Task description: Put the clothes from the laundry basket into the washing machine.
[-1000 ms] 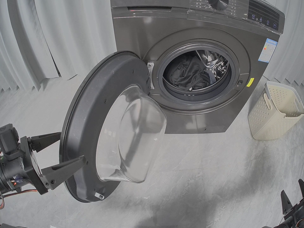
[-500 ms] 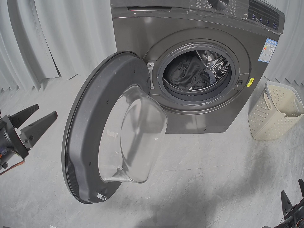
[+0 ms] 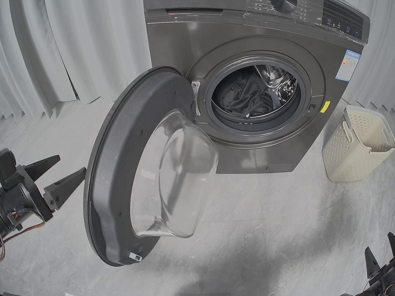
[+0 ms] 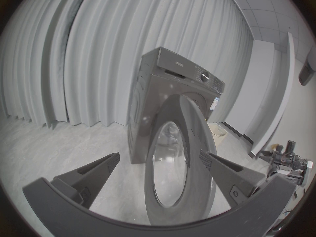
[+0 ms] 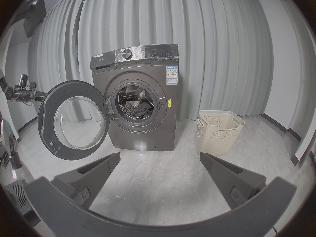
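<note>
Washer [image 3: 247, 33]: front carries a blue-and-white label [image 3: 347, 65] and a small yellow sticker [image 3: 325, 106]. Door [image 3: 123, 144] swung wide. Dark clothes [image 3: 242, 95] heaped in the drum. Cream basket [image 3: 354, 144] upright on the floor, right of washer. Left gripper [image 3: 70, 164] spread, at the door's outer edge. Right gripper [image 5: 159, 155] spread, low, well apart from basket.

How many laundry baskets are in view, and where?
1. The cream laundry basket stands upright on the floor beside the washing machine, on the robot's right. The open door may hide some floor behind it.
</note>
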Available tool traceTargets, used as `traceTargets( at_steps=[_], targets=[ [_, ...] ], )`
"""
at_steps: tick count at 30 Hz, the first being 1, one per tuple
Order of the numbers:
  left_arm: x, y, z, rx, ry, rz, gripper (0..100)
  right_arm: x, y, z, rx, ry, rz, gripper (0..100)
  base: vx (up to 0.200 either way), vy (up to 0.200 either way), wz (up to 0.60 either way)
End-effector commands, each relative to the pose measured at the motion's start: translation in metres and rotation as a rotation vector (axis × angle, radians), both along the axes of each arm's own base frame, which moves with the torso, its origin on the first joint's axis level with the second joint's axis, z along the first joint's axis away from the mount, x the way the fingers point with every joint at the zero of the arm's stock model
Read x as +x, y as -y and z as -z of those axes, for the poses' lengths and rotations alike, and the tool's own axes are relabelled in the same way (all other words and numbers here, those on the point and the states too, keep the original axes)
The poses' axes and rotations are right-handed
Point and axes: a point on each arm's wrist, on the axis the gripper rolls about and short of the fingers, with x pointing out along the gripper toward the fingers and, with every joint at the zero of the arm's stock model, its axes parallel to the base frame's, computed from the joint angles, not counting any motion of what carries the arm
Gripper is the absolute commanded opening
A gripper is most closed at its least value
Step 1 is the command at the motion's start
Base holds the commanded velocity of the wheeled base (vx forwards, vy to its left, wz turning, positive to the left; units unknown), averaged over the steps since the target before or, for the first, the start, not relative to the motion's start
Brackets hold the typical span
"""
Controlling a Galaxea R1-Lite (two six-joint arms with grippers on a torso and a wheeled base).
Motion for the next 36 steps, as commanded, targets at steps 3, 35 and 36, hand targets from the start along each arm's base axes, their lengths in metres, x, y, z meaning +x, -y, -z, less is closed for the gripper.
traceTargets(
  at_steps=[3,35,36],
  targets=[
    [-0.002,0.016,0.01,0.018,-0.044,0.12,100,0.0,0.0,0.005,0.0,-0.004,0.0,100,0.0,0.0,0.0],
    [0.076,0.113,0.017,0.004,-0.006,0.25,100,0.0,0.0,0.005,0.0,-0.004,-0.001,100,0.0,0.0,0.0],
    [0.078,0.117,0.018,0.001,-0.003,0.249,100,0.0,0.0,0.005,0.0,-0.004,0.0,100,0.0,0.0,0.0]
  ],
)
